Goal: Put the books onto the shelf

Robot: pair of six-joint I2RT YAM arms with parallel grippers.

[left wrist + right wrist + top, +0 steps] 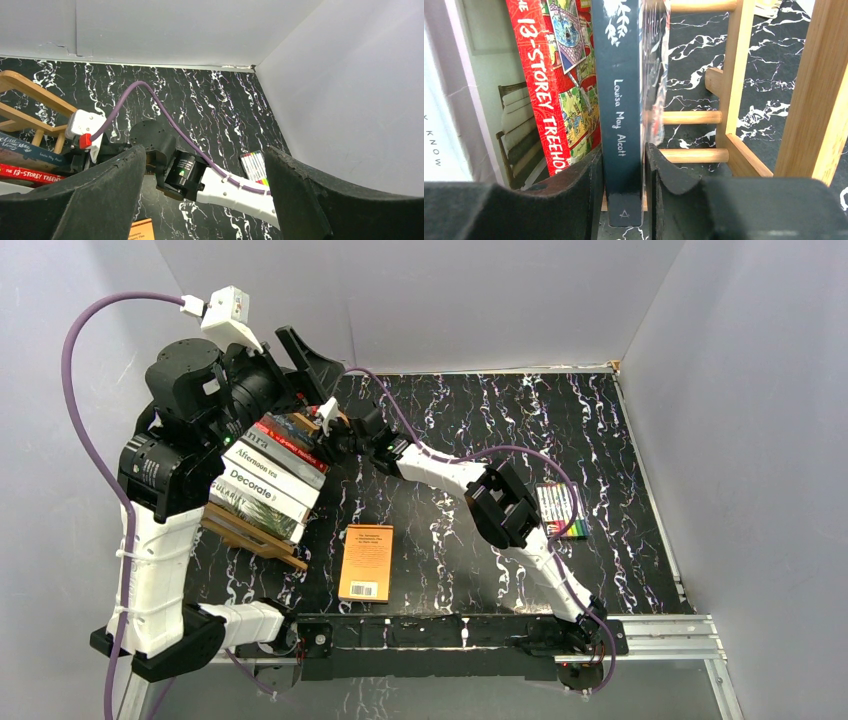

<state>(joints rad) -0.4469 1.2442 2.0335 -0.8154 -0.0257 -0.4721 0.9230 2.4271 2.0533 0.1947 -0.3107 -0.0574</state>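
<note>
The right end effector [623, 150] clamped the dark blue book [618, 90] on the shelf [734, 75]; the left end effector [205, 150] gaped. Released unsupported, the book might topple.

Dark book spine [623, 125] reads "Louisa May Alcott".

**Stock count, overhead view**
- Books [270, 472]: 7 total.
  - 6 in the rack at 9 o'clock: 1 leaf-cover, 2 white-spine, 1 grey, 1 red, 1 dark-blue book [619, 100].
  - 1 orange book [366, 562] on the table [450, 570] at 6 o'clock.
- Rack [250, 535]: 1, wooden.
- Marker pack [558, 510]: 1, at 3 o'clock. Pens inside too small to count.
- Robot arms: 2, left arm [160, 550] and right arm [520, 520].
- Purple cables [80, 410]: 2, 1 per arm.
</note>
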